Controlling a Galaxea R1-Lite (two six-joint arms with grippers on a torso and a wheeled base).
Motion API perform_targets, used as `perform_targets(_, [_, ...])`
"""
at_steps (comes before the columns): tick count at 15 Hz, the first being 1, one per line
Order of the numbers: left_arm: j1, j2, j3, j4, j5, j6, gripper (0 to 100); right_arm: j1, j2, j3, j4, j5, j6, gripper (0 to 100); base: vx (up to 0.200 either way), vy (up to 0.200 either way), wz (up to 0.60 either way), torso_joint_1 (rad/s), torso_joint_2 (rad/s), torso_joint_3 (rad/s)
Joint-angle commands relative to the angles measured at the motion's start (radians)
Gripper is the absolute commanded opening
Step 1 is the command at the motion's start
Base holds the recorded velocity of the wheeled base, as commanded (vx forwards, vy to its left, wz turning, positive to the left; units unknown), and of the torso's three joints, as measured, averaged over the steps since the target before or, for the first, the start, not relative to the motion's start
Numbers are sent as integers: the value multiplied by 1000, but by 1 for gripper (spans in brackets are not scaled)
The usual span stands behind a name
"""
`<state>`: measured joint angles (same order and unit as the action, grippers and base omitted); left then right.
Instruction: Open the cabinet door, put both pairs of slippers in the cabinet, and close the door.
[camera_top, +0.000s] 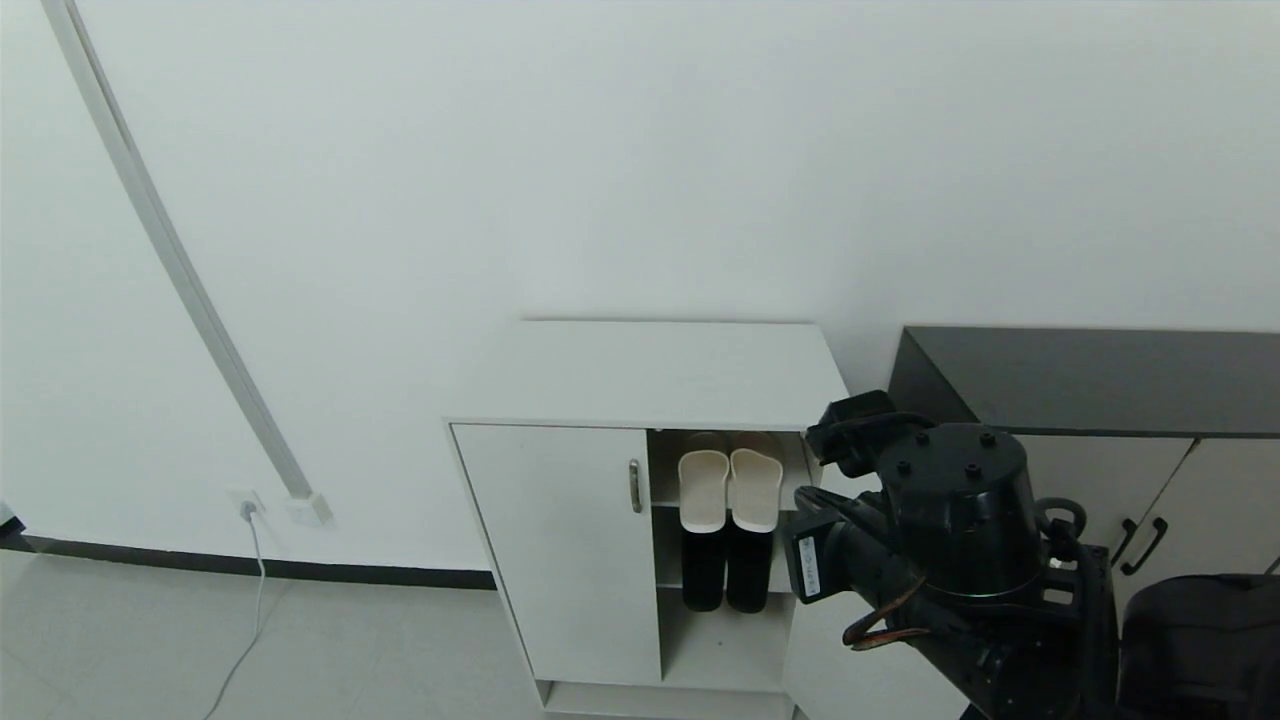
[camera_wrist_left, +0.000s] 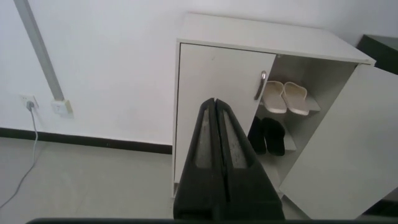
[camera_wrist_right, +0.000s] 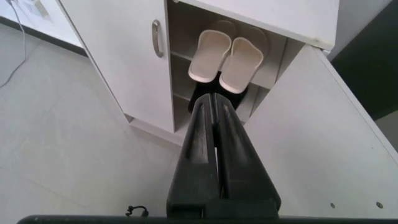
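As right jaws press together, cream slippers (camera_wrist_right: 211, 56) lie beyond; cabinet door (camera_wrist_right: 317, 130) open.

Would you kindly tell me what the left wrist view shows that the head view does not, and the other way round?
The left wrist view adds the left hand, shut, pointing toward the white cabinet. The head view adds the right arm beside that cabinet and the black handles on the dark sideboard. Both take in the cabinet with its right door open, the cream slippers on an upper shelf, the black slippers on the shelf below, and the wall socket.
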<state>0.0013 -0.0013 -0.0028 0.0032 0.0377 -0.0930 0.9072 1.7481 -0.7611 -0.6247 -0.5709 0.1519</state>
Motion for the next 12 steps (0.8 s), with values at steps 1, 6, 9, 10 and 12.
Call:
perform_targets(1, [0,1,0,0,1,-1,0,1,2,5,0,0,0,0,0,0,0,0,0,0])
perform_targets(6, [0,1,0,0,1,1,0,1,4,5,0,0,0,0,0,0,-600,4,0,0])
perform_targets(9, [0,1,0,0,1,-1,0,-8,2,5,-1,-3,-17,0,0,0,-600,9,-6,2])
perform_targets(10, [0,1,0,0,1,-1,0,-13,2,5,-1,-3,-18,0,0,0,0,0,0,0])
perform_targets(12, [0,1,0,0,1,-1,0,-16,2,6,-10,-3,-18,0,0,0,0,0,0,0])
